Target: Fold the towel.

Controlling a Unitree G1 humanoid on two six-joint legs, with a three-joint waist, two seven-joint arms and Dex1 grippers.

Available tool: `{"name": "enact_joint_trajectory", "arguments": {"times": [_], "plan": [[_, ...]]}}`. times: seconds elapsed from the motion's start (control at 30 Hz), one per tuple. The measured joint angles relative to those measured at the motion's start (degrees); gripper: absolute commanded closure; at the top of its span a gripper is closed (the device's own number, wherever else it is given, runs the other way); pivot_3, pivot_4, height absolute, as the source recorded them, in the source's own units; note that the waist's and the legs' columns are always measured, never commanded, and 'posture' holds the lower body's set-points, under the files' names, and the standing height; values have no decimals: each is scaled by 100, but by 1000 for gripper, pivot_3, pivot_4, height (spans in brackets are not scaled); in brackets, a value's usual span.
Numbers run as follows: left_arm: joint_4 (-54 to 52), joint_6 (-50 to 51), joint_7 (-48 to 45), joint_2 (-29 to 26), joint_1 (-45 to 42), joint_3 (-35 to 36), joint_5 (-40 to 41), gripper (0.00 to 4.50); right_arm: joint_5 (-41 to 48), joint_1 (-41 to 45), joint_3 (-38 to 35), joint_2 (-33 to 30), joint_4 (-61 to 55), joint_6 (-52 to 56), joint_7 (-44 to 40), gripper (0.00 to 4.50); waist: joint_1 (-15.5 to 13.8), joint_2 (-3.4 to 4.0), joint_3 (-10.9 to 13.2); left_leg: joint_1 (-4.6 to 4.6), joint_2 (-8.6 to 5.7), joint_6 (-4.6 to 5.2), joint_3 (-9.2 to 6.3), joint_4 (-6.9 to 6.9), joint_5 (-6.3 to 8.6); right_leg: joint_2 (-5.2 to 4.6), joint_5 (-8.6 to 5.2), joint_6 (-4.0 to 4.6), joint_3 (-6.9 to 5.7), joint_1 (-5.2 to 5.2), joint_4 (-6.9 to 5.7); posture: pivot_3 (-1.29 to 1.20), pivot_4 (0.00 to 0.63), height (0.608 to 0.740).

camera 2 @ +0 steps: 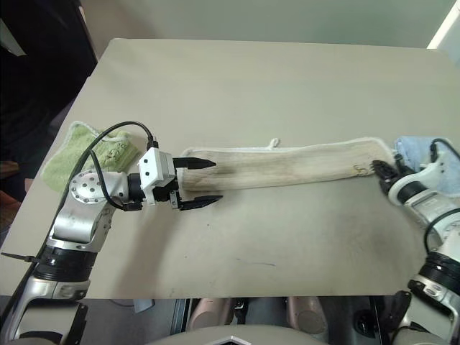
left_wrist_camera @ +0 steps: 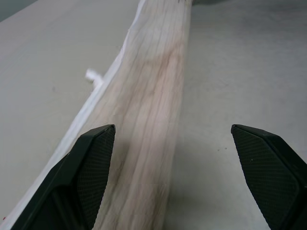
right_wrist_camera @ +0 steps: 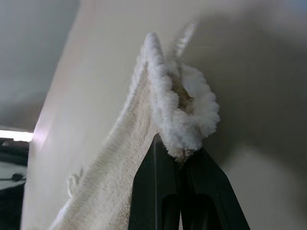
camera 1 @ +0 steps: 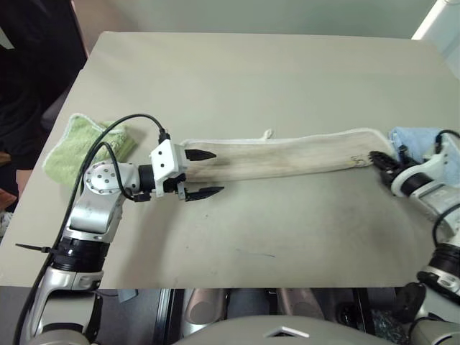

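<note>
The towel [camera 1: 287, 158] is a beige-tan cloth with white corded edging, folded into a long narrow strip across the middle of the table, with a small white loop [camera 1: 267, 133] on its far edge. My left gripper [camera 1: 200, 173] stands open at the strip's left end, one finger over the cloth and the other over bare table. In the left wrist view the towel [left_wrist_camera: 148, 100] runs away between the two fingers. My right gripper [camera 1: 379, 159] is shut on the towel's right end. The right wrist view shows the bunched corded edge [right_wrist_camera: 180, 112] pinched between the closed fingers.
A light green terry towel [camera 1: 86, 144] lies at the table's left edge, behind my left arm. A light blue folded towel [camera 1: 417, 138] sits at the right edge, just beyond my right gripper. The tan table [camera 1: 251, 79] has bare surface at the far side and in front of the strip.
</note>
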State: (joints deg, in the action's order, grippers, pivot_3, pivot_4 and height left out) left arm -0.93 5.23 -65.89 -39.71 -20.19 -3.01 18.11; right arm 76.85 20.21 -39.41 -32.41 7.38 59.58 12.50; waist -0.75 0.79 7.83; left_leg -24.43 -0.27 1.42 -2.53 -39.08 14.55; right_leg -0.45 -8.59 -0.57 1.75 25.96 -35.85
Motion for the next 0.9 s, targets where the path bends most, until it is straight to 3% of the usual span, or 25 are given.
{"name": "enact_joint_trajectory", "arguments": {"times": [0.1,0.23,0.47,0.7,0.9], "plan": [[74,-32,-7,31,-9,-22,-11,347,-306,96,82,-460,-76,-67,-429,4488,8,2,1,2,2,-2,0,0,-1,2,-1,2,-1,2,-4,0,150,735],[117,-61,-16,52,-26,-46,-59,347,-970,110,778,-998,-652,-156,-1245,4488,25,2,0,6,7,-4,0,-3,-5,7,-3,7,-5,-1,-6,0,150,735],[129,-105,-24,85,-80,-59,-127,347,-3051,49,3203,-1981,-1970,-999,-3135,4488,56,3,0,5,8,-6,-1,-6,-9,8,-2,6,-8,-4,-5,0,150,735],[110,-99,7,146,-74,-71,-161,347,-4565,532,4940,-1899,-2191,-1695,-4298,4488,64,3,0,5,8,-3,0,-11,-11,8,2,1,-7,-5,-5,0,150,735],[-3,-12,95,153,-6,-68,-161,347,-5275,917,5205,-1299,-1804,-1864,-4474,4488,57,3,0,5,8,1,0,-14,-13,6,5,1,-8,-6,-5,0,150,735]]}}
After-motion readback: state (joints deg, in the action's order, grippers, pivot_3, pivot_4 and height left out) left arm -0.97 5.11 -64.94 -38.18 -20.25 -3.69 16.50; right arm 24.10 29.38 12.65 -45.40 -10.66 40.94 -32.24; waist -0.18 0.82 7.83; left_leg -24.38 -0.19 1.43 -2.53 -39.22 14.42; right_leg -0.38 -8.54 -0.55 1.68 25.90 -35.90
